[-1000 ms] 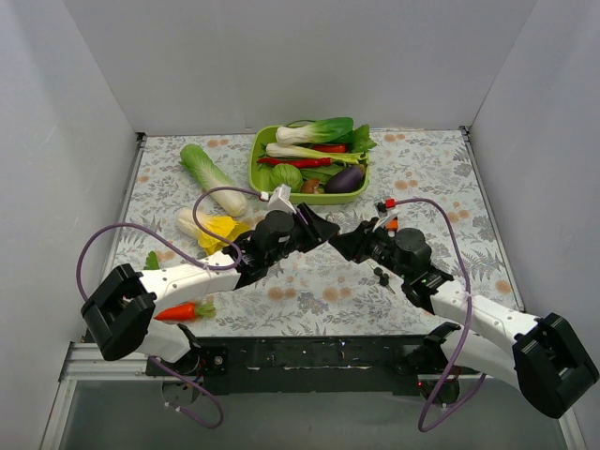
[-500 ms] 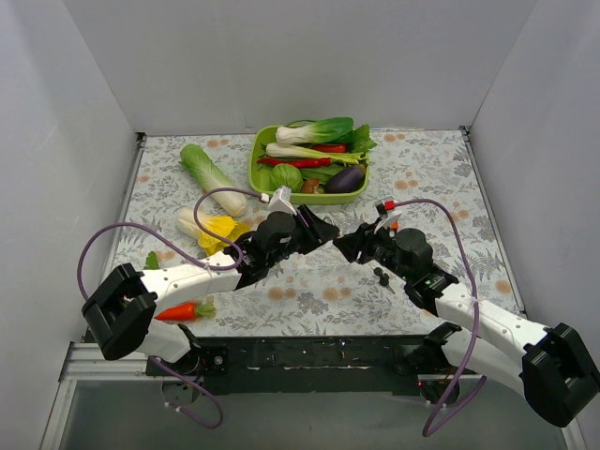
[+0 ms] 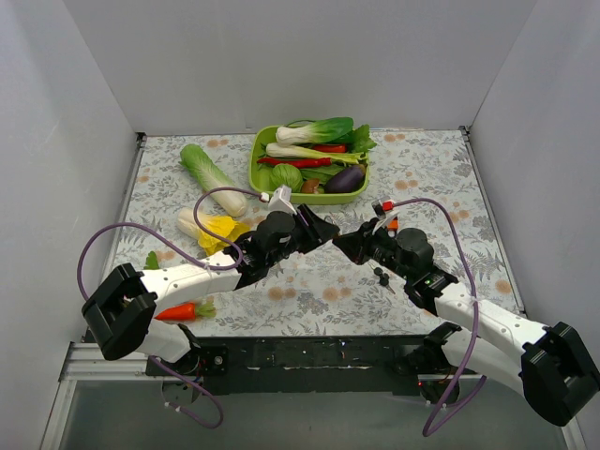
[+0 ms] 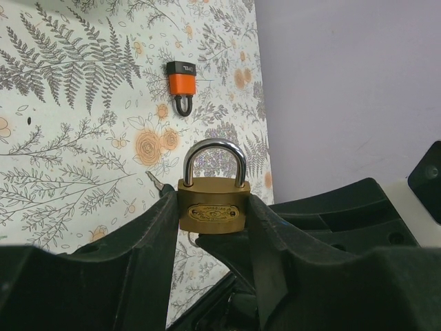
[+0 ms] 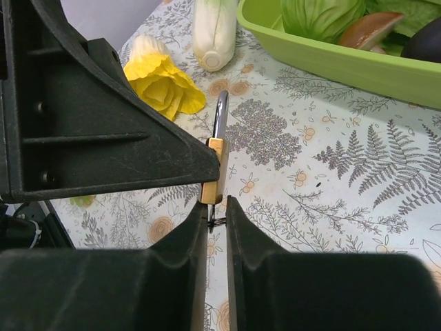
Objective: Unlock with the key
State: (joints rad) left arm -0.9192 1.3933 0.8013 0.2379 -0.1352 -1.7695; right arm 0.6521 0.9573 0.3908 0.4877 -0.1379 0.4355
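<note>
My left gripper is shut on the brass padlock, gripping its body by the two sides with the silver shackle pointing away from the wrist. In the right wrist view the padlock shows edge-on beside a left finger. My right gripper is right under the padlock's bottom, nearly closed on the small black head of the key. The key's blade points up at the padlock's underside and is mostly hidden. In the top view the right gripper meets the left one tip to tip above the table.
An orange-and-black padlock lies on the floral cloth behind the right arm. Another small key lies beside the right arm. A green tray of vegetables stands at the back. A cabbage, a yellow-leafed vegetable and a carrot lie on the left.
My right gripper has edged slightly left, closer to the padlock's underside. The left gripper and the padlock have barely moved.
</note>
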